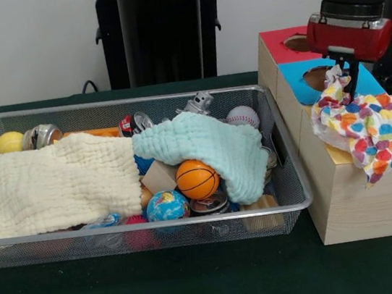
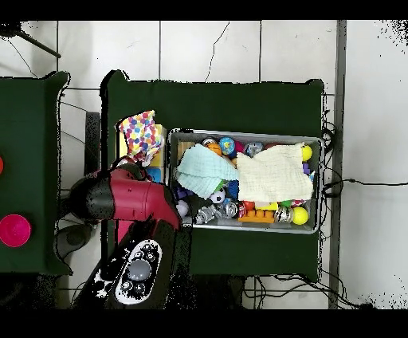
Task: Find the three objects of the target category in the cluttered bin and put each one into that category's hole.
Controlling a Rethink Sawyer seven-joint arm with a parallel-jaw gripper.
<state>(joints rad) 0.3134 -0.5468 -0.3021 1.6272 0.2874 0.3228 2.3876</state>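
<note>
Tabletop (image 1: 165,290) is carrying everything, dark green, spreading out below and to the picture-left of the pincer (image 1: 351,80).

Wire-mesh bin (image 1: 149,230) is sitting well off to picture-left of the pincer in the front view, lower down. It's lying full: a cream cloth (image 1: 55,187) is covering its far-from-pincer half, a mint cloth (image 1: 207,145) is draping over the half nearer the pincer. Poking out around them: a small basketball (image 1: 197,179), a globe ball (image 1: 166,206), a baseball (image 1: 243,117), a yellow ball (image 1: 8,142), cans.

Yellow-topped box (image 1: 364,196) is standing directly under the pincer, just beside the bin's end. Blue-topped box (image 1: 302,81) is sitting just behind the pincer, red-topped box (image 1: 280,44) beyond that. The yellow box's hole is not showing; the cloth is covering that top.

Arm (image 1: 350,19) is coming down from above, red and black.

Polka-dot cloth (image 1: 368,126) is lying spread over the yellow top right below the pincer, one edge hanging over the box's front, its bunched upper corner rising to the pincer tips. Overhead view is showing it (image 2: 140,135) on the box too.

Pincer is hanging over that bunched corner; it's clenched on the cloth, not released.
</note>
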